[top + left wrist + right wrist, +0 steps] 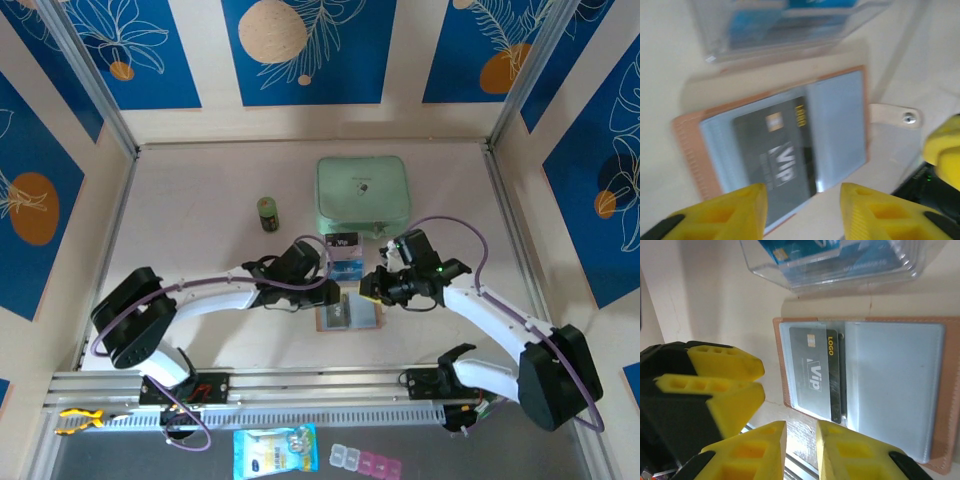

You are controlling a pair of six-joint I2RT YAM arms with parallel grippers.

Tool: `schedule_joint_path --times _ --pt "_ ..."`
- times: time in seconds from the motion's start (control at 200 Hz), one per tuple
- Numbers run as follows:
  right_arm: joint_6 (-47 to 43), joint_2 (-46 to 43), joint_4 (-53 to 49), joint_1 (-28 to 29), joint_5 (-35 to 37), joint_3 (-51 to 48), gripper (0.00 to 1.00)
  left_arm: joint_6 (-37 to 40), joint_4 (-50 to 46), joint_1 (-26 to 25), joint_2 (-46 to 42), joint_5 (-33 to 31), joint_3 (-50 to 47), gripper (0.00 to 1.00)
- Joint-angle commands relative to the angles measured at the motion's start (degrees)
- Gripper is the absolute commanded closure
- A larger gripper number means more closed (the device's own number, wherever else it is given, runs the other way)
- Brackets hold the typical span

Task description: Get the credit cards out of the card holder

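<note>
The tan card holder (350,316) lies open and flat on the table, its grey-clear pockets (890,390) facing up and its snap strap (895,116) sticking out sideways. A dark grey credit card printed VIP (775,155) (812,375) sits inside one pocket. My left gripper (802,210) (316,298) hovers at the holder's edge by that card, open, with nothing between its fingers. My right gripper (801,440) (370,292) hangs close by, its jaws a narrow gap apart with bare table showing between them.
A clear plastic packet (785,25) (840,260) with blue cards inside lies just beyond the holder. Farther back stand a mint-green zip case (363,190) and a small green jar (267,213). The left gripper's fingers (725,370) show near my right gripper.
</note>
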Motion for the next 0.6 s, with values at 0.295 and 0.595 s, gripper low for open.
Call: schedule_joint_path --times 0.295,0.595 --pt "3.6 7.8 11.1 5.5 -2.0 -3.5 0.82 -4.5 10.0 0.6 0.9 2.1 -8.0 0.87" --pt "3.7 11.8 12.6 7.0 -1.7 -2.3 0.82 -4.6 10.7 0.6 1.6 2.1 -7.7 0.94"
